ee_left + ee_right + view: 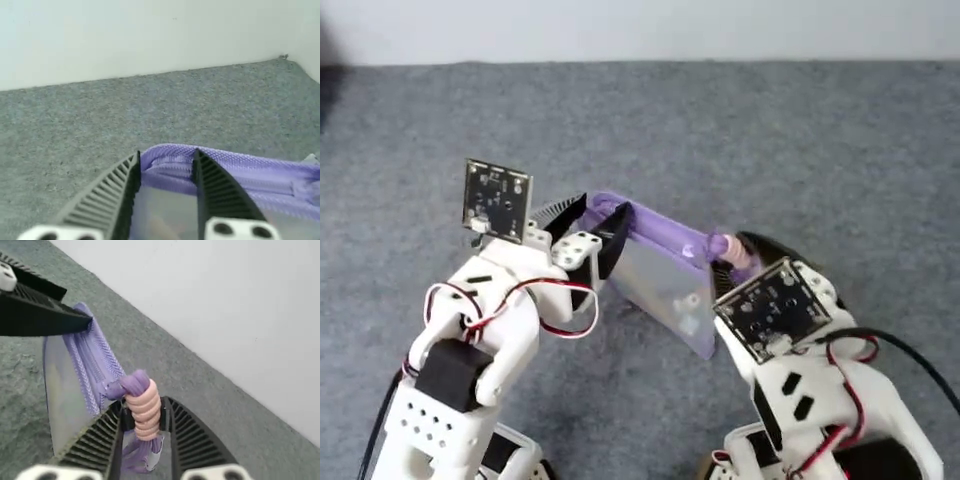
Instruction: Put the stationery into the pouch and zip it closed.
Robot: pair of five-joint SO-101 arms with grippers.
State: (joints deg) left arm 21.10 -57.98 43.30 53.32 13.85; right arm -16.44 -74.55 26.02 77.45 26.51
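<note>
Fixed overhead, looking down on the table [740, 130]. Wrist-mounted — close, low, facing the wall [150, 35]; sharing the pouch [82, 360], seemingly from opposite ends.

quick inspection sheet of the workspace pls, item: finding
surface: grey carpet
job's things: purple pouch held between both grippers; pale items show through its clear side, cannot tell what they are
clutter: nothing seen
grippers: left gripper part open around the pouch's end; right gripper shut on the pink coiled zipper pull
cables: red, white and black wires loop off the left arm; black cable by the right arm
surroundings: white wall
</note>
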